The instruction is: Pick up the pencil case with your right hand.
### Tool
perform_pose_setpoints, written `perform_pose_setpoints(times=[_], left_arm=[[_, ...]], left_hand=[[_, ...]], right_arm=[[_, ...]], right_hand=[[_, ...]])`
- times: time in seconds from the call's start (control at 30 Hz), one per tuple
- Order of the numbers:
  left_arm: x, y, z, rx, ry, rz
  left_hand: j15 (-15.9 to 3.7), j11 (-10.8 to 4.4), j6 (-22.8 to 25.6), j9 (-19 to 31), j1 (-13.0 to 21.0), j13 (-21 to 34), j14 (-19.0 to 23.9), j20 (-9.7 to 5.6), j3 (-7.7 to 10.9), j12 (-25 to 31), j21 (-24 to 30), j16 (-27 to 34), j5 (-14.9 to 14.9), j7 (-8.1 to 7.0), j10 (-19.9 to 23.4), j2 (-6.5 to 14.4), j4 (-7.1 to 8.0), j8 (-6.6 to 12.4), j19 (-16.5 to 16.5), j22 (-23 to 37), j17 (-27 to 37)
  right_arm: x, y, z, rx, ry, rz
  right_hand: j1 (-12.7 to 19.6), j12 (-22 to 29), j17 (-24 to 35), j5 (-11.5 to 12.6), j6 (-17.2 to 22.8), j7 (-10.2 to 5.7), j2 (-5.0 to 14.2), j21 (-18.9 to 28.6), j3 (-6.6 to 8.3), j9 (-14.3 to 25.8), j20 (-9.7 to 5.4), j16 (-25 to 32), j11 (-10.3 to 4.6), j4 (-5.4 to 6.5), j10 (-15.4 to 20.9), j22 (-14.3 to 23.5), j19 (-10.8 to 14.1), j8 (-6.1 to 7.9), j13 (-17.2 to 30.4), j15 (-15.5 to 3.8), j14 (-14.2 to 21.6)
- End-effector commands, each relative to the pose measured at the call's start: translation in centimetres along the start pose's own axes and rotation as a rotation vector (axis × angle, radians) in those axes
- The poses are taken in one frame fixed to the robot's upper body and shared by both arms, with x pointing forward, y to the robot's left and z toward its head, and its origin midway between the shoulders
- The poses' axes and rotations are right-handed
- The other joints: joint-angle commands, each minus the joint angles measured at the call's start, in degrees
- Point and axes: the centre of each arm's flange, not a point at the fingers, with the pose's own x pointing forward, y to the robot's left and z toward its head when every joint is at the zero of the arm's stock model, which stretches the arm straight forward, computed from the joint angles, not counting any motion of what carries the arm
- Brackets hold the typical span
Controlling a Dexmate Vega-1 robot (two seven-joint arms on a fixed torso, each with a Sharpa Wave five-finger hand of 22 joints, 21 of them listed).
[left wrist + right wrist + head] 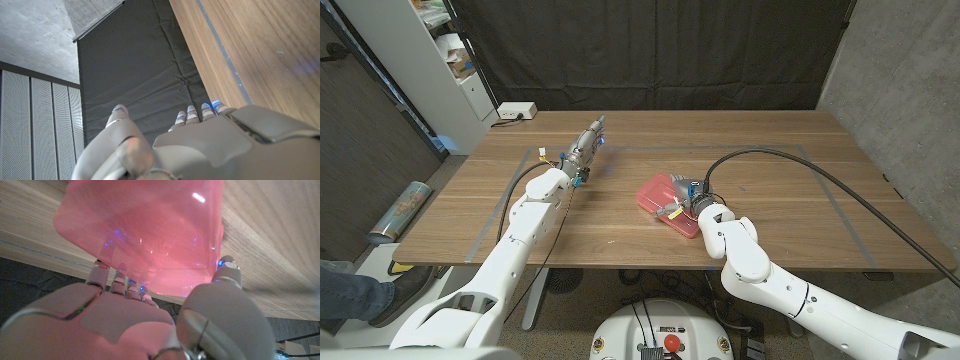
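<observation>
The pencil case (pixel 661 202) is a translucent pink box near the middle of the wooden table (pixel 790 175). My right hand (pixel 698 206) grips it at its near right end. In the right wrist view the fingers (pixel 112 277) show through the pink case (pixel 150 225) and the thumb (pixel 227 272) presses its other side. Whether the case is off the wood, I cannot tell. My left hand (pixel 585 148) reaches out over the table's far left part, its fingers apart and holding nothing; the left wrist view shows its back (pixel 200 145) with the fingertips (pixel 192 111) pointing at the black curtain.
A white power strip (pixel 515 112) lies at the table's far left corner. Grey tape lines (pixel 840 205) mark a rectangle on the wood. A black cable (pixel 790 160) arcs from my right wrist over the table's right side. A white shelf (pixel 440 60) stands beyond the left edge.
</observation>
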Motion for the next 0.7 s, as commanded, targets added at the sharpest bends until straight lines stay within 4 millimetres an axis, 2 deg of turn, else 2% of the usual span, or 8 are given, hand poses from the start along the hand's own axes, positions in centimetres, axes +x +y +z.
perform_pose_setpoints(times=[0.03,0.13,0.7], left_arm=[[-0.09,-0.07,0.26,0.003,-0.004,0.002],[-0.13,0.03,0.13,-0.001,-0.001,0.007],[0.02,0.17,0.33,-0.001,-0.007,0.007]], left_hand=[[0.02,0.05,-0.24,0.23,0.12,0.22,-1.67,0.34,-0.2,-0.1,0.16,-0.06,-0.06,-0.64,-0.08,0.5,-0.05,0.13,-3.4,0.18,0.17],[0.01,0.05,-0.26,0.23,0.13,0.23,-1.67,0.33,-0.21,-0.09,0.18,-0.06,-0.07,-0.61,-0.06,0.51,-0.05,0.12,-3.36,0.18,0.17],[-0.02,0.09,-0.28,0.24,0.15,0.23,-1.69,0.56,-0.29,-0.11,0.14,-0.06,-0.15,-0.68,-0.12,0.59,-0.09,0.13,-3.46,0.19,0.17]], right_arm=[[-0.17,0.09,0.06,0.0,0.006,-0.046],[-0.17,0.12,0.06,0.003,0.006,-0.051],[-0.41,-0.29,0.05,0.009,0.006,-0.08]], right_hand=[[7.03,2.29,0.91,0.44,3.73,-2.37,5.42,0.19,0.63,0.51,-1.16,1.26,-0.46,-0.18,5.06,0.14,2.56,0.62,1.17,-0.73,2.49],[7.91,3.11,1.19,0.39,4.44,-2.55,5.69,0.08,0.83,0.63,-1.2,1.88,-0.48,-0.18,7.13,0.15,2.97,0.82,1.52,-1.02,3.99],[8.74,3.14,1.5,0.12,5.46,-3.02,6.24,-0.11,1.11,0.74,-1.2,2.48,-0.68,-0.02,7.37,0.16,3.37,1.1,1.89,-1.11,5.5]])
